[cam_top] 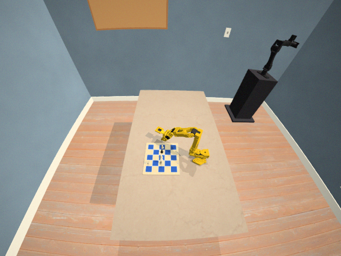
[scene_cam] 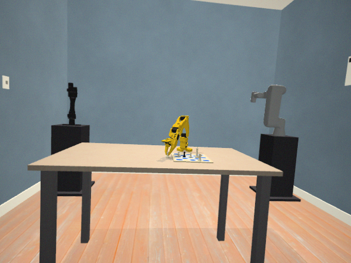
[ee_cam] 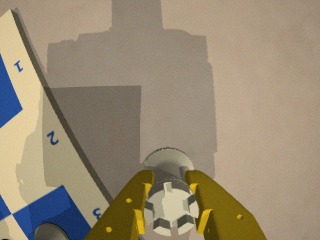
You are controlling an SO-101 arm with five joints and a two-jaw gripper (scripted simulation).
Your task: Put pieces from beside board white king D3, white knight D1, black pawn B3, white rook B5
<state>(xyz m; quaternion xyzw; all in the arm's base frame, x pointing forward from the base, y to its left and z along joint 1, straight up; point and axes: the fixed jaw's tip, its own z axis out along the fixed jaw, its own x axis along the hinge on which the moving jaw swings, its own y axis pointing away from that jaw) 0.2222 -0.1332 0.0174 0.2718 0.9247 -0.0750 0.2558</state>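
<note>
Above beige tabletop [cam_top: 179,198] [scene_cam: 119,163] [ee_cam: 270,100], the nearly closed end effector [cam_top: 163,140] [scene_cam: 167,154] [ee_cam: 171,202] grips the white rook [scene_cam: 167,155] [ee_cam: 170,207].

White rook [scene_cam: 167,155] [ee_cam: 171,207], crenellated, upright between my fingers [cam_top: 164,138] [scene_cam: 167,149] — just beside the pale, blue-checked board [cam_top: 153,173] [scene_cam: 192,161] [ee_cam: 31,67]. Standing: black pawn [cam_top: 161,151] [scene_cam: 184,154], B3; tall white king [cam_top: 160,162] [scene_cam: 197,153], D3; white knight [cam_top: 147,162] [scene_cam: 199,157], D1.

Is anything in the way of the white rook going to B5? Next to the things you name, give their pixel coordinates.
Nothing visible. The white rook [scene_cam: 167,155] [ee_cam: 171,210] is in the hand [cam_top: 163,140] [scene_cam: 168,153] [ee_cam: 169,179], and the straight way to B5 [cam_top: 173,152] looks free. A white piece [cam_top: 162,146] stands off to one side.
</note>
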